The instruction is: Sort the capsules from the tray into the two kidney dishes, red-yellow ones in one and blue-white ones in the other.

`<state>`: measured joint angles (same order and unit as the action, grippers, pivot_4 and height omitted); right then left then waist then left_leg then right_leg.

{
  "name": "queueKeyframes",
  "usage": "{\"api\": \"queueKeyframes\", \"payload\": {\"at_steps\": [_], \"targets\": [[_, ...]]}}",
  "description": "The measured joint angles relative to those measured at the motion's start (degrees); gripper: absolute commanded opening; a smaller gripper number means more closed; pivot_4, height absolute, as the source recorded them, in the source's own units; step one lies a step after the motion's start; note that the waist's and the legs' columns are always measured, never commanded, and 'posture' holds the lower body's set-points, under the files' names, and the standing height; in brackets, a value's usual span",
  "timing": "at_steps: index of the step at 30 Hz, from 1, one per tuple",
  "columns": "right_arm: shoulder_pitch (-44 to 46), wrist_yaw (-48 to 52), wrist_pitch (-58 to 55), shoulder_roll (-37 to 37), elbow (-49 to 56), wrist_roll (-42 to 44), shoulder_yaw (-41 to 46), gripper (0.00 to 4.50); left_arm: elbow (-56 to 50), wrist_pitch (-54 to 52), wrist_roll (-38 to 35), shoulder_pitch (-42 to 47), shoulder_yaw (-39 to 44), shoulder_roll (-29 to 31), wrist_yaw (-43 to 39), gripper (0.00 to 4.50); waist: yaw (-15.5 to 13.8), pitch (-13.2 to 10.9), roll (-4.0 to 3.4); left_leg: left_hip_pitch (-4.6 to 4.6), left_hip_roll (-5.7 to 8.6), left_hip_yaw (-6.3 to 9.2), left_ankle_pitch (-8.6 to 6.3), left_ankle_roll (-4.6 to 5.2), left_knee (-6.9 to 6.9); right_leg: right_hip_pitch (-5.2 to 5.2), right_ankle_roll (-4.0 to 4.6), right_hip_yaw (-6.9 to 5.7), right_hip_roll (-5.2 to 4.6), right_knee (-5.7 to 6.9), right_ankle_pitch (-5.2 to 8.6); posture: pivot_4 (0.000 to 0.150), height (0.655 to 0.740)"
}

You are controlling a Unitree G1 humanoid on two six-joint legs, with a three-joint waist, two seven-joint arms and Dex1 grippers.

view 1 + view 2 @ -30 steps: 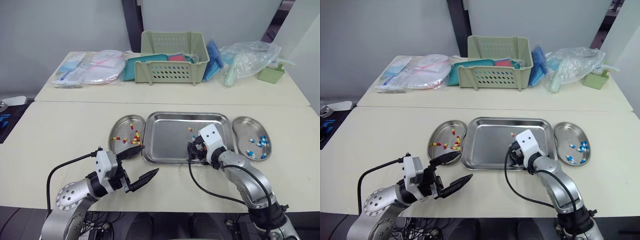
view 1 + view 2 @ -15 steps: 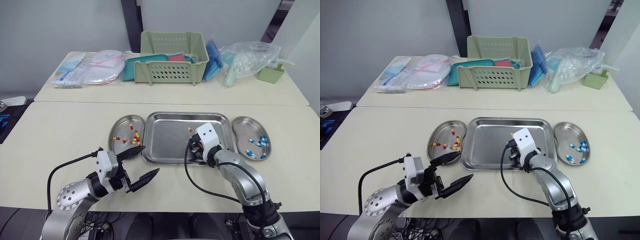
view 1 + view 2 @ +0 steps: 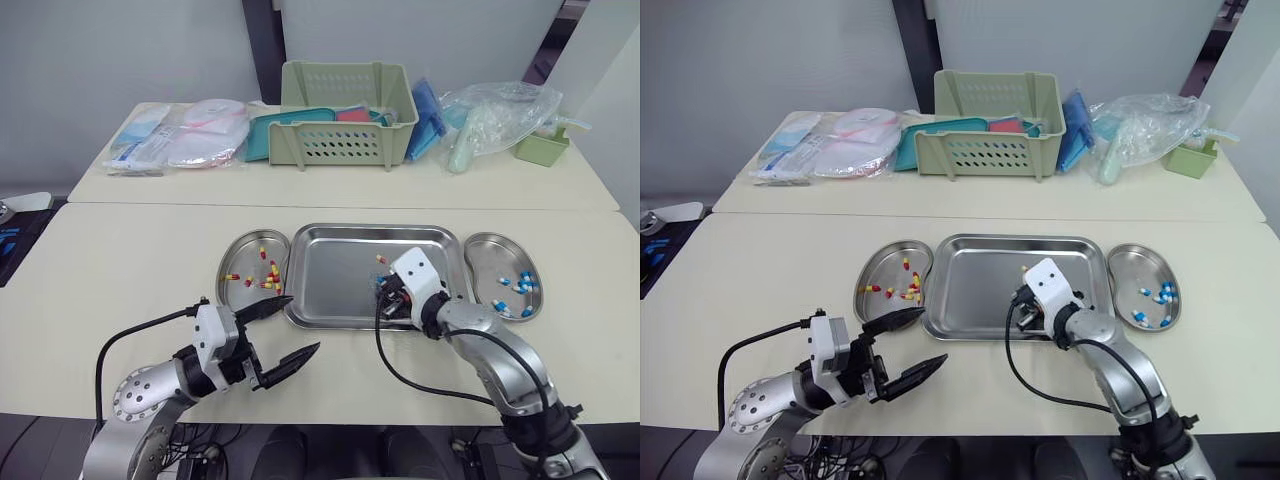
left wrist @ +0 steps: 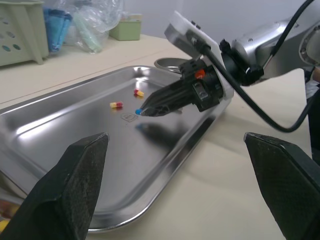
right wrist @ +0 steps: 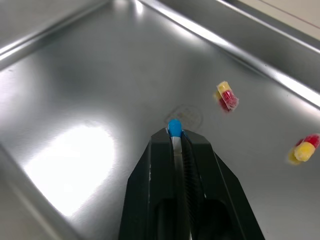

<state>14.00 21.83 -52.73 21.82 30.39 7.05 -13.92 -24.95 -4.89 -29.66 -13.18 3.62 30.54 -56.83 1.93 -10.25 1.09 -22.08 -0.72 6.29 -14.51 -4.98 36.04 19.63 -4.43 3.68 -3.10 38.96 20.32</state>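
Observation:
My right gripper (image 5: pixel 175 136) is shut on a blue-white capsule (image 5: pixel 174 128), holding it just above the floor of the steel tray (image 3: pixel 330 270). Two red-yellow capsules (image 5: pixel 226 96) lie loose in the tray beyond it. The left kidney dish (image 3: pixel 238 252) holds several red-yellow capsules, and the right kidney dish (image 3: pixel 488 254) holds several blue-white ones. In front of the left dish, my left gripper (image 3: pixel 283 331) hangs open over the table with nothing in it. From the left wrist, the right gripper (image 4: pixel 142 111) shows with the capsule's blue tip at its fingertips.
A second table behind carries a green basket (image 3: pixel 347 118), sealed packets (image 3: pixel 180 135), a plastic bag (image 3: pixel 495 118) and a small green box (image 3: pixel 542 147). A black cable (image 3: pixel 420 375) runs from my right wrist across the front of the table.
My right gripper has shut on the blue-white capsule in the tray. The left arm has barely moved.

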Motion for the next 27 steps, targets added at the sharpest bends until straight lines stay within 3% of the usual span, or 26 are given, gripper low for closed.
{"api": "queueKeyframes", "payload": {"at_steps": [3,9,16,22,24,27], "targets": [[-3.03,2.74,-1.85,2.38,5.72,3.56,4.54,0.02,0.15,0.39,-1.04,-0.05,-0.61,0.27,-2.62,4.5,-0.05,0.0,0.0,-0.02,0.0,0.0,0.0,0.0,0.0,-0.01,0.0,-0.01,0.0,-0.01,0.0,0.15,0.74],[-13.9,11.03,-3.81,10.09,14.42,13.81,21.57,0.02,1.97,2.12,-1.57,1.16,-3.1,0.94,-8.35,4.5,-0.23,-0.01,0.0,-0.02,0.01,0.0,0.0,0.01,0.02,-0.06,0.0,-0.04,-0.01,-0.03,0.0,0.15,0.74],[-19.25,11.87,-2.3,13.55,10.8,15.7,33.94,0.02,3.99,4.2,-1.31,4.4,-5.67,-1.51,-9.54,4.5,-0.04,-0.01,0.0,0.0,0.0,-0.05,0.0,0.01,0.01,-0.07,0.0,0.0,0.01,-0.03,0.0,0.15,0.74],[-20.07,10.06,-0.33,14.24,3.74,14.32,35.72,0.02,5.19,6.02,-1.32,4.36,-5.67,-2.95,-9.01,4.5,-0.08,-0.01,0.0,0.0,0.0,-0.06,0.0,0.01,0.01,-0.07,0.0,0.02,0.0,-0.02,0.0,0.15,0.74],[-20.17,9.11,0.06,14.09,1.91,14.23,35.89,0.68,5.19,6.57,-1.3,4.07,-5.68,-2.95,-9.0,4.5,-0.07,-0.02,-0.01,0.01,0.0,-0.06,0.0,0.01,0.01,-0.07,0.0,0.02,0.0,-0.02,0.0,0.15,0.74],[-20.15,7.9,1.67,13.99,-0.03,13.78,37.1,1.33,5.19,6.7,-1.29,3.72,-5.67,-2.96,-8.77,4.5,-0.08,-0.02,-0.01,0.0,0.01,-0.07,0.0,0.01,0.01,-0.08,0.0,0.02,0.0,-0.02,0.0,0.15,0.74]]}}
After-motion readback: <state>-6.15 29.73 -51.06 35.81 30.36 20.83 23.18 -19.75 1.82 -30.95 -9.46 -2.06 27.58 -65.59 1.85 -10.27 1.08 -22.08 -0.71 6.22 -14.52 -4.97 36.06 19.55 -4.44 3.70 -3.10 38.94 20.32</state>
